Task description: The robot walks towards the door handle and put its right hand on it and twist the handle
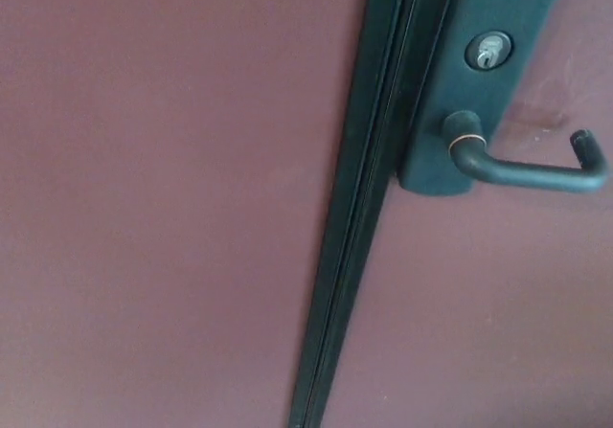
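At upper right: the handle (532, 171) is seen, a dark lever lying roughly level, its free end bent back toward the door.
Pivot: the lever is joined to a dark plate (479, 83) at a round collar with a thin bright ring.
Keyhole: a metal cylinder (488, 51) is set in the plate just above the pivot.
Seam: a dark strip (369, 198) is run beside the plate, slanting down the picture between two maroon door (172, 198) panels.
Hands: neither is shown, so it cannot be told how far open they are or whether anything is held.
Step in hand: judged as the approach; the handle is not yet touched.
How to do it well: the handle should be brought nearer the picture's middle before the right hand is raised.
Grip: the fingers are best laid over the level bar near its bent end, well away from the pivot, for leverage.
Twist: the free end is probably to be pressed downward.
Risk: the fingers could be slipped off past the bent end.
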`<state>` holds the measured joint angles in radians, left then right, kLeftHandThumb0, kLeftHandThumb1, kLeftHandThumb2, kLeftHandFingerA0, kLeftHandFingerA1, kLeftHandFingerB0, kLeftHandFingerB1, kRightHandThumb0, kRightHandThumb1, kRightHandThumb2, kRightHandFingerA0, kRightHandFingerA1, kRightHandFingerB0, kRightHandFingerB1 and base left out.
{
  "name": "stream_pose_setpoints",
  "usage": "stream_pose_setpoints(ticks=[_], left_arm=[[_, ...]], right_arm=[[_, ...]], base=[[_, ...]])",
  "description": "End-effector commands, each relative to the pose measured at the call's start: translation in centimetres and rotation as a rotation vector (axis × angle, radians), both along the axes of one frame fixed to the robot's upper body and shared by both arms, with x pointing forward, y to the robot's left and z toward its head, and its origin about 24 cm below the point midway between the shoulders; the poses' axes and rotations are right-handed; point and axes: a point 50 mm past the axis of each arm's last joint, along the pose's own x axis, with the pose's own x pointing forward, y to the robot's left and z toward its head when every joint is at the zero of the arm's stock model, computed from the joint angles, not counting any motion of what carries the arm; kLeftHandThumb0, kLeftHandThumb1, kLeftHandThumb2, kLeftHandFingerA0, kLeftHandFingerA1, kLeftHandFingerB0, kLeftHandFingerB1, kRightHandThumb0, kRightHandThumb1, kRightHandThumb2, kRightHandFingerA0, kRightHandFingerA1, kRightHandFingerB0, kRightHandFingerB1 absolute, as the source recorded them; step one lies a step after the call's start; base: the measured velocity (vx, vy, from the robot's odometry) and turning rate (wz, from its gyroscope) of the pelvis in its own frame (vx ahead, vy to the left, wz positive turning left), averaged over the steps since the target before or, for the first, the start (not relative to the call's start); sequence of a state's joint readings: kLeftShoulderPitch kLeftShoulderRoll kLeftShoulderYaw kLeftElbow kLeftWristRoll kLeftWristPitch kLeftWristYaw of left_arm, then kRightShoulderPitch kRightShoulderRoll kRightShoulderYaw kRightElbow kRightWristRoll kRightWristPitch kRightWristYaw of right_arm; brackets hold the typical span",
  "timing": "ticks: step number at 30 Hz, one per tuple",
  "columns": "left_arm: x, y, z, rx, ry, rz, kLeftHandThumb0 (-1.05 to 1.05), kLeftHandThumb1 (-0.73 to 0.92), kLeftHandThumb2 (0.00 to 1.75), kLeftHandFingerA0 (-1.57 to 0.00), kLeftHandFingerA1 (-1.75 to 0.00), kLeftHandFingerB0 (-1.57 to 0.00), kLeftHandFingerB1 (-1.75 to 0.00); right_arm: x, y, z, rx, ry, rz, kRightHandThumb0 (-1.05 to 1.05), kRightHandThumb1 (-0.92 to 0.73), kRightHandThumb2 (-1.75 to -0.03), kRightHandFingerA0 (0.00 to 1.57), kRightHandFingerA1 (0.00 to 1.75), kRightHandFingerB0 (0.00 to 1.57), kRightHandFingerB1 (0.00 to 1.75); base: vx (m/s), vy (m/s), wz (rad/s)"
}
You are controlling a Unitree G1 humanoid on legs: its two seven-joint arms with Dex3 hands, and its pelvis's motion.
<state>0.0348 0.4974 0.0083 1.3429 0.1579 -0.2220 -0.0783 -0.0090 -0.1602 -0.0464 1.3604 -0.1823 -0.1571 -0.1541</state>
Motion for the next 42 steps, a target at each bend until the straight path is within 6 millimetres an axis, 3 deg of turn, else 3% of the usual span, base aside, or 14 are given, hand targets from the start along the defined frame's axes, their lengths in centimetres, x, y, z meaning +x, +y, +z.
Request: stream_pose_setpoints(ticks=[1,7,42], left_arm=[[0.14,-0.39,-0.19,-0.014,0.012,-0.019,-0.42,0.20,0.98,-0.91,-0.94,-0.64,-0.83],[0.04,-0.43,-0.25,-0.016,0.015,-0.015,-0.41,0.20,0.98,-0.93,-0.95,-0.64,-0.83],[0.33,-0.39,-0.18,-0.019,0.021,-0.026,-0.41,0.20,0.97,-0.93,-0.94,-0.65,-0.83]], right_arm=[[0.46,-0.24,0.13,0.029,-0.017,-0.033,-0.32,-0.67,-0.60,0.75,0.56,0.57,0.43],[0.62,-0.24,0.16,0.018,-0.012,0.003,-0.32,-0.67,-0.60,0.76,0.56,0.57,0.43],[1.12,0.16,0.14,0.028,-0.006,0.030,-0.32,-0.67,-0.60,0.75,0.54,0.55,0.42]], base=[[0.11,-0.073,0.04],[0.13,-0.194,-0.10],[0.02,0.058,0.03]])
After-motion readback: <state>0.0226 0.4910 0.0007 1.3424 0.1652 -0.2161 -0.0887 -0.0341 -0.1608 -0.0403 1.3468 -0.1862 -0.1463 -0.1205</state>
